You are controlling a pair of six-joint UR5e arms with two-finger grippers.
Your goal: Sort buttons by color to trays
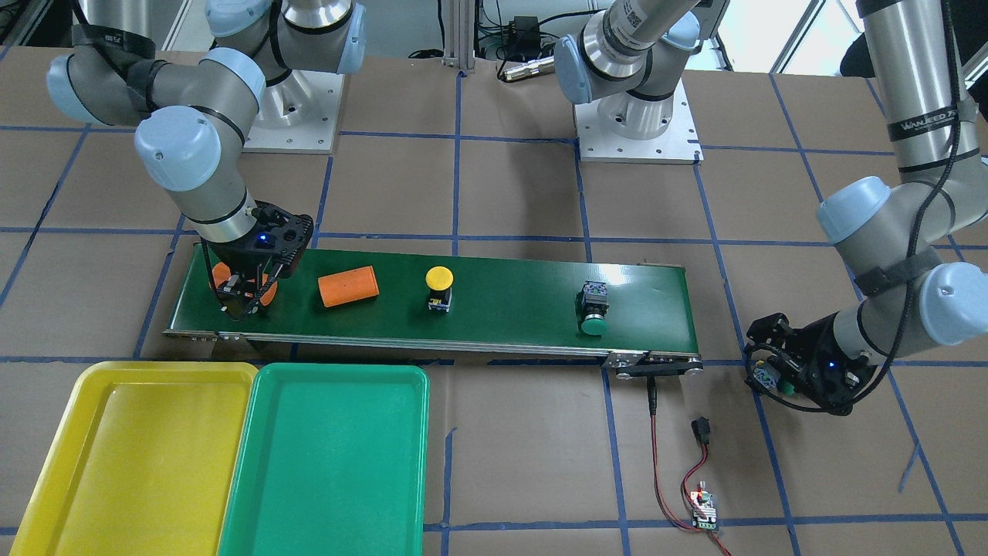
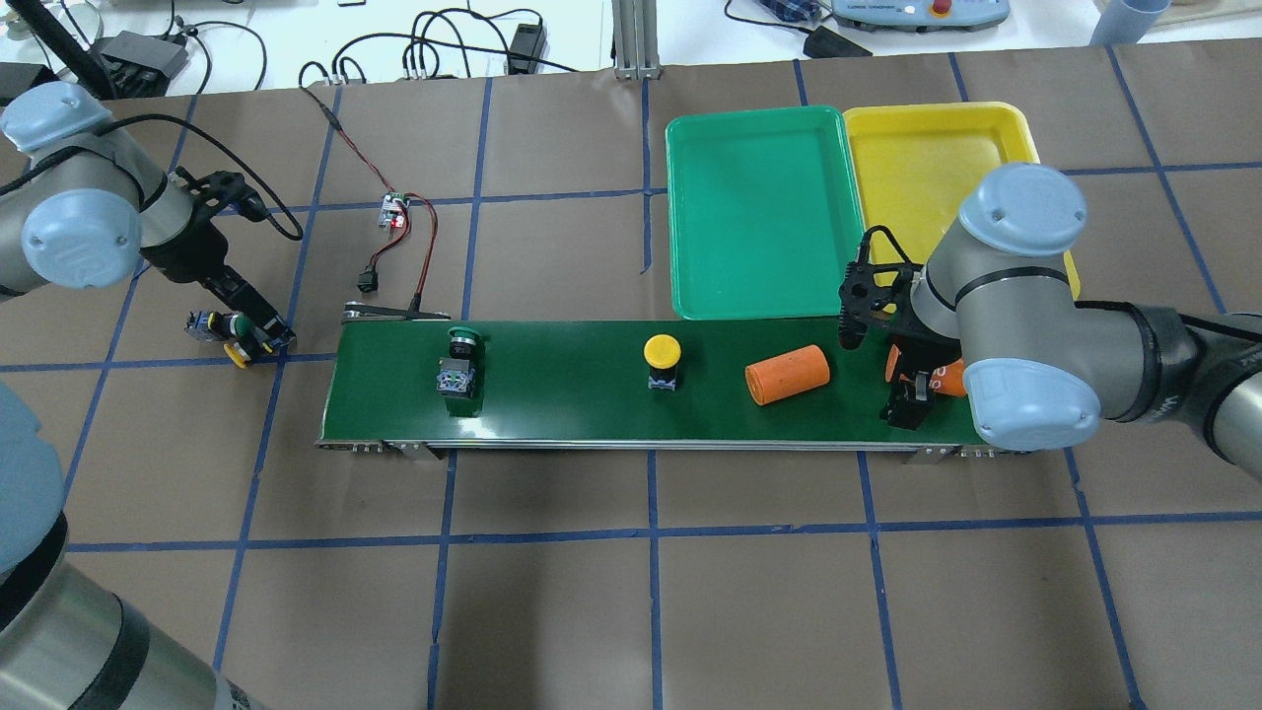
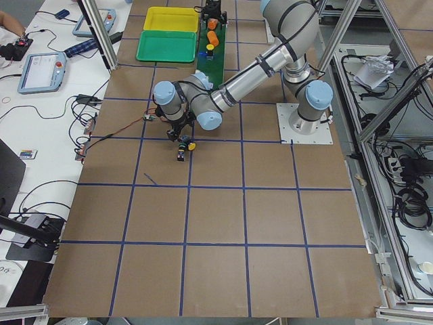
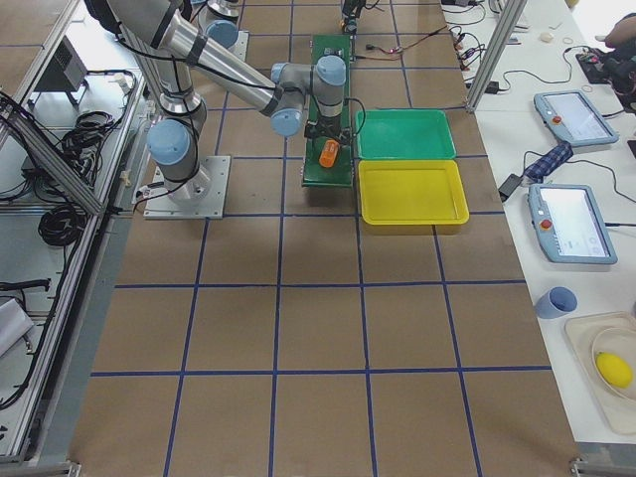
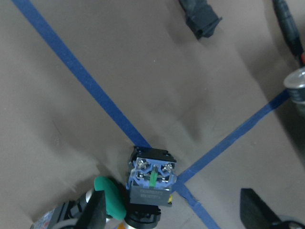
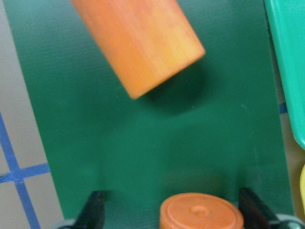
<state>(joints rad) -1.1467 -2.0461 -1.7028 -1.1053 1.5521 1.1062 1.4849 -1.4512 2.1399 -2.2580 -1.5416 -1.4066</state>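
A yellow button (image 2: 663, 360) (image 1: 439, 287) stands mid-belt, and a green button (image 2: 460, 365) (image 1: 594, 309) lies nearer the belt's left end. A second green button (image 2: 235, 323) and a second yellow button (image 2: 237, 353) lie together on the paper off the belt. My left gripper (image 2: 258, 330) (image 5: 176, 212) hangs open over them, and a blue-grey button body (image 5: 151, 179) lies between its fingers. My right gripper (image 2: 912, 394) (image 6: 175, 214) is open astride an orange cylinder (image 6: 200, 214) lying on its side. The green tray (image 2: 759, 212) and yellow tray (image 2: 937, 148) hold nothing.
A second orange cylinder (image 2: 787, 375) lies on the dark-green conveyor belt (image 2: 572, 394) between the yellow button and my right gripper. A small circuit board (image 2: 394, 209) with red and black wires lies on the paper behind the belt's left end.
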